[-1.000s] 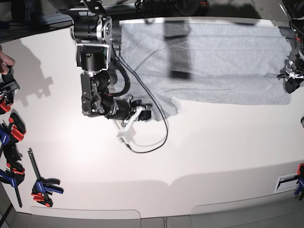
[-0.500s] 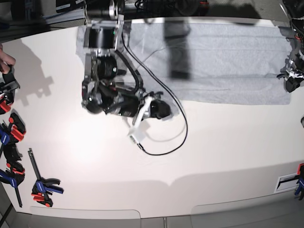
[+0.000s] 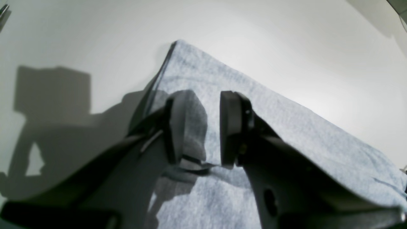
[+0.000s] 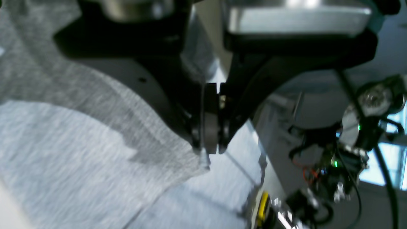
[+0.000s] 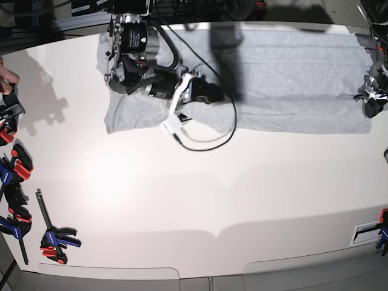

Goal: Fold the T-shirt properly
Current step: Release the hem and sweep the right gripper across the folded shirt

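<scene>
**Cloth pinched at one end, pinned by nothing at the other**

T-shirt point(image 5: 285, 79) lies as a long grey band along the table's point(image 5: 212, 194) far edge. Right gripper point(image 4: 210, 149) clenched on a fabric corner (lifted, likely for folding). Left gripper point(image 3: 198, 127) parted, hovering above the shirt's opposite end, holding nothing.

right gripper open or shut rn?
Shut. In the right wrist view the right gripper has its pads pressed together, pinching an edge of the T-shirt at the tips.
</scene>
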`<state>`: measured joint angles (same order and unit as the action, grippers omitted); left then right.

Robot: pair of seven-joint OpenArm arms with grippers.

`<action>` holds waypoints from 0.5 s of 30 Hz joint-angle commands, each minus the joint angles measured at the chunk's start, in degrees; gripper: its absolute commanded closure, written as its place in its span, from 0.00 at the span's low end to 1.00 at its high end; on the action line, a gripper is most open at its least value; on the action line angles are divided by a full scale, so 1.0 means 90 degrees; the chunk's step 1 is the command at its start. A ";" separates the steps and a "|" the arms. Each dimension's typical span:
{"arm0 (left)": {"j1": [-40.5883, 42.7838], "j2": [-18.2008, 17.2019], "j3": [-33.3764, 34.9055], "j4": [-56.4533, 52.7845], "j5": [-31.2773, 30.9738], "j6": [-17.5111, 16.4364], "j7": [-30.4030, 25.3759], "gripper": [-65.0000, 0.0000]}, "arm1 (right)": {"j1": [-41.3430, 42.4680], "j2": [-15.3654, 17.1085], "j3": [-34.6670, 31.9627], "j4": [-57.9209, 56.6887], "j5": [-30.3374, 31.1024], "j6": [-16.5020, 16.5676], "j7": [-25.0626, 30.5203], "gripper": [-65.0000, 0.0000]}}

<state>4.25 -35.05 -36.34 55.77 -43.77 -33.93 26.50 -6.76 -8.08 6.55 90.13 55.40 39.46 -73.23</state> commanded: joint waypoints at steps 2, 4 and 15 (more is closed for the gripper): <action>-0.0049 -0.0185 -0.0041 0.0104 -0.0124 -0.0070 -0.0233 0.73 | 0.0056 -0.0039 -0.0209 0.0129 0.0204 0.0060 0.0083 1.00; -0.0049 -0.0182 -0.0041 0.0104 -0.0124 -0.0070 -0.0236 0.73 | 0.0024 -0.0039 -0.0401 0.0129 0.0202 0.0060 0.0078 1.00; -0.0049 -0.0185 -0.0041 0.0104 -0.0121 -0.0070 -0.0233 0.73 | -0.0063 -0.0036 -0.1105 0.0129 0.0199 0.0060 -0.0301 1.00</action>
<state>4.27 -35.07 -36.34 55.77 -43.75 -33.93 25.74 -7.79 -8.05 -3.27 90.13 55.55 39.46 -76.55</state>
